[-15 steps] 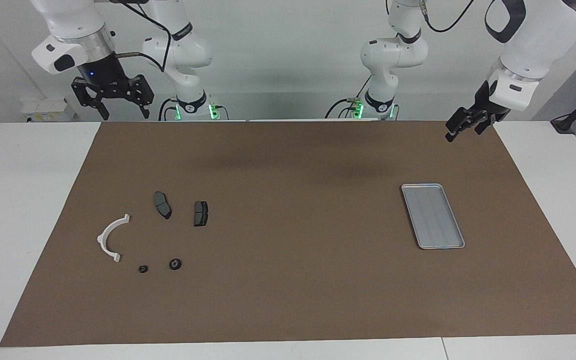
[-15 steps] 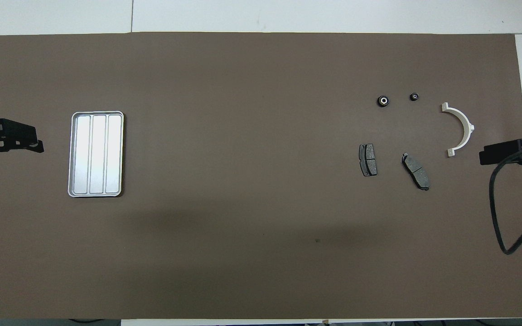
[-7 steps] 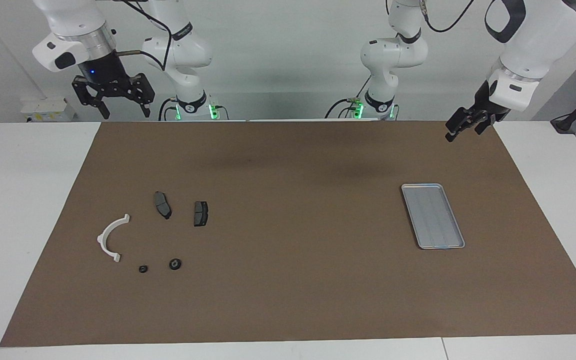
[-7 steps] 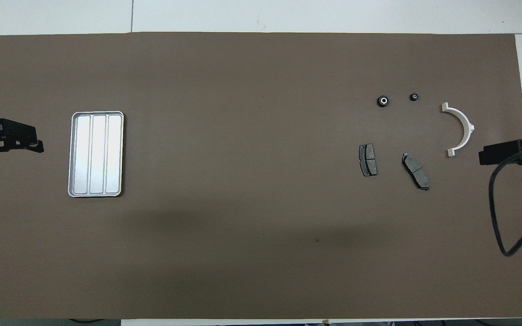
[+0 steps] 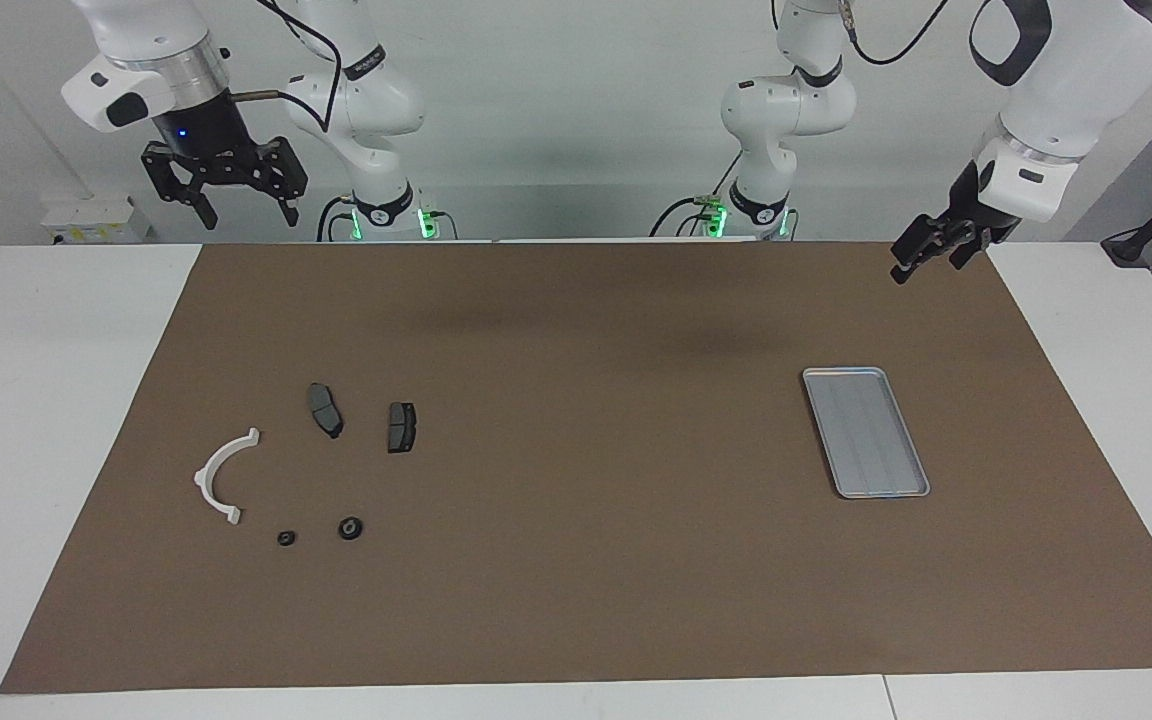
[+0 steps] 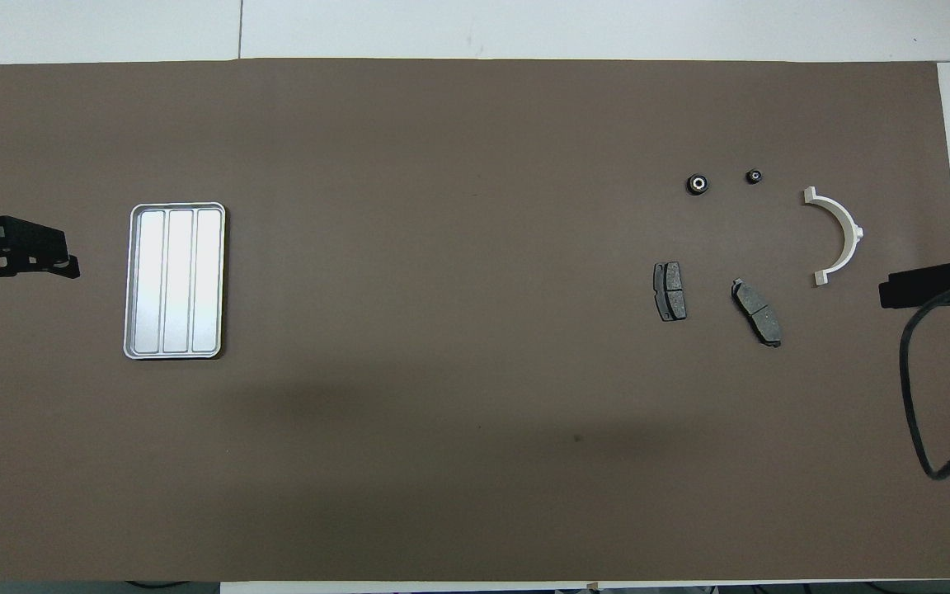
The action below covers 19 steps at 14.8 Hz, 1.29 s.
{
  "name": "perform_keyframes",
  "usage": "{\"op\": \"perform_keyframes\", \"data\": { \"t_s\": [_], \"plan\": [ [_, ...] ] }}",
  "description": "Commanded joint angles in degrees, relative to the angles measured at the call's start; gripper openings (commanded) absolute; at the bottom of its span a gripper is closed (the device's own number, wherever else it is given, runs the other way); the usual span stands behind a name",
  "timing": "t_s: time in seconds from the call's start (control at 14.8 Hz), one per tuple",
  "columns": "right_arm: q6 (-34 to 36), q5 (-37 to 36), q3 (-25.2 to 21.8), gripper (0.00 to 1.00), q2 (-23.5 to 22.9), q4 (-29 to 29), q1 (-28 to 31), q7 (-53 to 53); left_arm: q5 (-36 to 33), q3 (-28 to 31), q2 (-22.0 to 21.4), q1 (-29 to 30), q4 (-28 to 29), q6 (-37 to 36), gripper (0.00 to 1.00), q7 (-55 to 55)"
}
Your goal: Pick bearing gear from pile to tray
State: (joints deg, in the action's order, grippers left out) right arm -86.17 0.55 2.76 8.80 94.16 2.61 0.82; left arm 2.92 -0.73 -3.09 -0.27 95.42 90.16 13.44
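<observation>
**Bearing gear untouched, both grippers high and apart**

Lowest in the facing view, toward its lower left, two small black round pieces lie on the brown mat (image 5: 576, 610). The larger round piece (image 5: 350, 527) shows a pale centre from overhead and is my best guess for the bearing gear. The smaller round piece (image 5: 285, 538) lies just beside it and also has a pale centre, so I cannot be sure which is meant.

A little higher in that view is the rest of the pile. The white half-ring bracket (image 5: 208, 478) is near the smaller piece. The two dark brake pads (image 5: 324, 410) (image 5: 401, 427) lie above, apart from the round pieces. At the middle right of the frame, well apart from the pile, the tray (image 5: 841, 372) has nothing in it.

At the top left, the right gripper (image 5: 249, 215) hangs in the air with its fingers spread and holding nothing. At the upper right, the left gripper (image 5: 921, 262) waits over the mat's corner, also spread and holding nothing.

The step in hand looks like the first reach, with none of the task done yet. The right arm is the natural one for it, since the pile is at its end of the table.

- Come straight down over the larger round piece, with the jaws straddling its rim.
- Line the fingers up so neither lands on the smaller piece alongside.
- Close only once the tips are at mat level, because so low a part could skid or flip out of a shallow pinch.
</observation>
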Motion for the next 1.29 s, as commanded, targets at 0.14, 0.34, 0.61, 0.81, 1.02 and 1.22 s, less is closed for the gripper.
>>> {"op": "perform_keyframes", "data": {
  "t_s": [0.14, 0.34, 0.61, 0.81, 1.02, 1.22],
  "plan": [
    [2.9, 0.9, 0.0, 1.00, 1.4, 0.8, 0.7, -0.1, -0.3, -0.3, -1.0, 0.4, 0.3, -0.8, 1.00, -0.2],
    [1.1, 0.9, -0.1, 1.00, 1.2, 1.1, 0.7, -0.2, -0.3, -0.3, -1.0, 0.4, 0.3, -0.8, 1.00, -0.2],
    [-0.5, 0.7, 0.0, 1.00, 1.2, 1.6, 0.3, -0.3, -0.3, -0.2, -1.0, 0.4, 0.3, -0.8, 1.00, -0.3],
    [-0.4, 0.7, 0.0, 1.00, 1.0, 1.5, 0.7, 0.2, -0.3, -0.2, -1.0, 0.4, 0.3, -0.9, 1.00, -0.2],
    [-0.1, 0.7, 0.0, 1.00, 1.1, 1.5, 0.6, -0.1, -0.3, -0.3, -1.0, 0.4, 0.3, -0.9, 1.00, -0.3],
    [-0.2, 0.7, 0.0, 1.00, 1.0, 1.5, 0.6, 0.1, -0.3, -0.3, -1.0, 0.4, 0.3, -0.8, 1.00, -0.2]
  ]
}}
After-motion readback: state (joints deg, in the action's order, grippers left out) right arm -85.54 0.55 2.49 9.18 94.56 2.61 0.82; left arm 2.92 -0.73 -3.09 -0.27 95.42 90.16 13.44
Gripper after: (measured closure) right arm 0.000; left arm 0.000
